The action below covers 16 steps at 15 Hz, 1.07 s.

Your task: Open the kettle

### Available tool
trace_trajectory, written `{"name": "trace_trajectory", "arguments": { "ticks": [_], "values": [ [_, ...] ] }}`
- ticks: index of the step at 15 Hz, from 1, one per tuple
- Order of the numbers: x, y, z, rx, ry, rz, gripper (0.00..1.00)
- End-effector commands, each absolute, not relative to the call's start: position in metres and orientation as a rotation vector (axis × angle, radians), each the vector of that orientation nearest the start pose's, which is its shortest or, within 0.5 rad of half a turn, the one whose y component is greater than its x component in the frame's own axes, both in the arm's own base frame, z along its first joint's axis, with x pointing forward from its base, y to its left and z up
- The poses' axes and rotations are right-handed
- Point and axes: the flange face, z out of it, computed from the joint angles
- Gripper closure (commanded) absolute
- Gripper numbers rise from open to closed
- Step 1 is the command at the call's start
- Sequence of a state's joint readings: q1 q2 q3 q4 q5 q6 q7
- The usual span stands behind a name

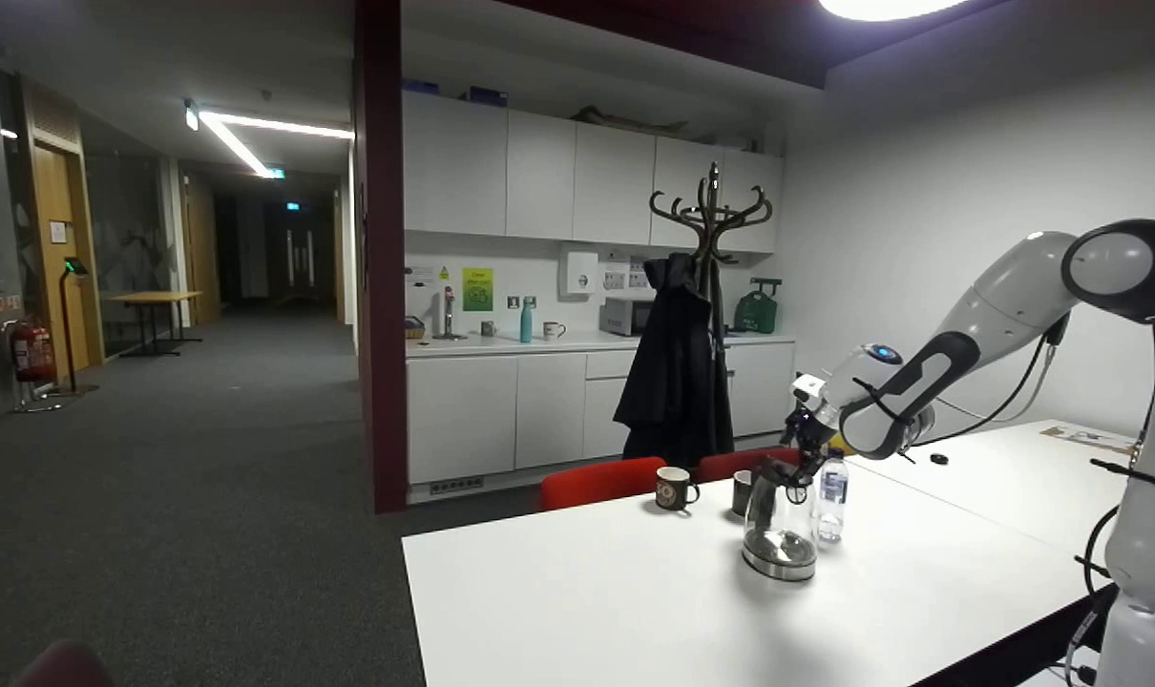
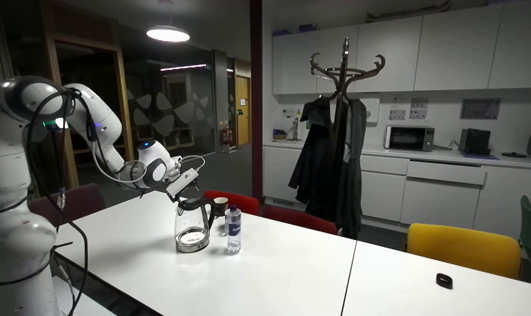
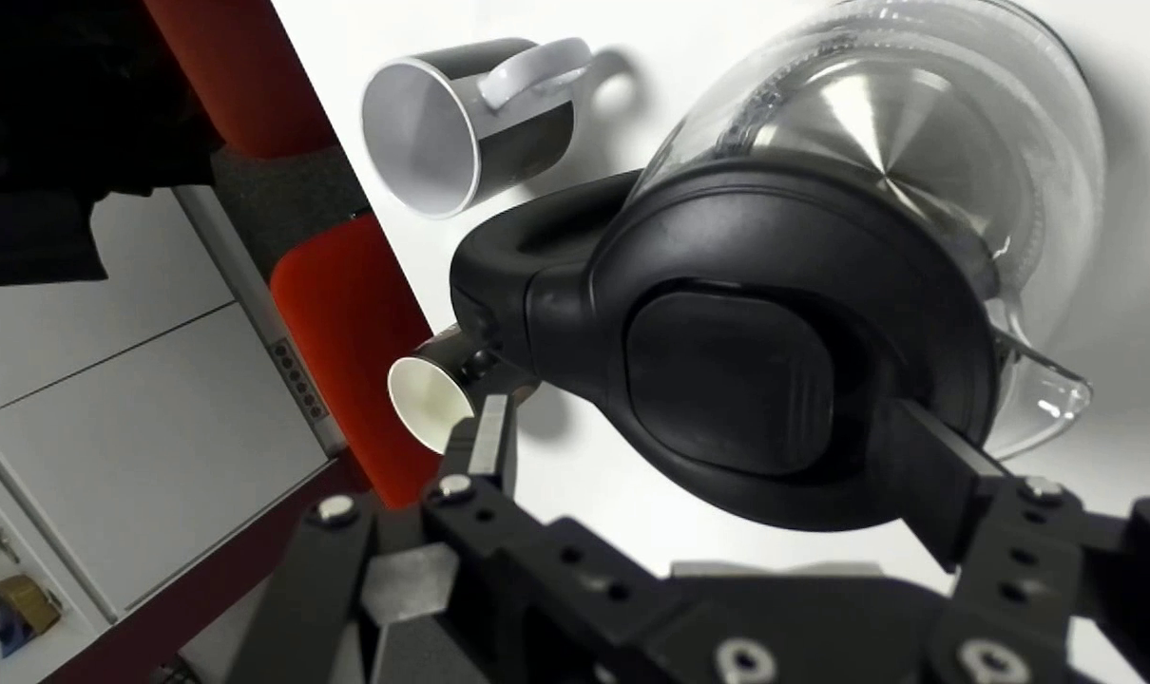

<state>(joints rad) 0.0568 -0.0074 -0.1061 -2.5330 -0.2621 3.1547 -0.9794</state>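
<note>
The kettle has a clear glass body, a silver base and a black top with a handle. It stands upright on the white table in both exterior views point(image 1: 778, 549) point(image 2: 192, 240). In the wrist view the kettle's black top point(image 3: 784, 214) fills the middle, and its lid flap point(image 3: 727, 380) looks shut. My gripper point(image 3: 708, 423) is open, with nothing between its fingers. The right finger overlaps the top's rim on the spout side; the left finger is off the top, below the handle. I cannot tell whether they touch. The gripper also shows above the kettle in an exterior view point(image 1: 805, 458).
A clear water bottle point(image 1: 832, 501) point(image 2: 233, 232) stands close to the kettle. Two dark mugs point(image 3: 527, 123) point(image 3: 432, 399) stand by the handle side. Red chairs point(image 1: 601, 482) line the table's far edge. A small black object point(image 2: 444, 281) lies further along the table.
</note>
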Motion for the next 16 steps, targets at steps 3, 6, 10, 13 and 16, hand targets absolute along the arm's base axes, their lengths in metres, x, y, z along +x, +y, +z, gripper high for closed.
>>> {"name": "trace_trajectory", "arguments": {
  "ticks": [3,6,10,13,16],
  "values": [
    [0.5096,-0.0022,0.3501,-2.789,-1.966,-0.949,0.00],
    [0.5112,-0.0028,0.3504,-2.789,-1.969,-0.952,0.00],
    [0.5154,-0.0045,0.3481,-2.791,-1.973,-0.950,0.00],
    [0.5164,-0.0063,0.3465,-2.790,-1.982,-0.947,0.00],
    [0.5167,-0.0080,0.3450,-2.787,-1.992,-0.946,0.00]
  ]
}}
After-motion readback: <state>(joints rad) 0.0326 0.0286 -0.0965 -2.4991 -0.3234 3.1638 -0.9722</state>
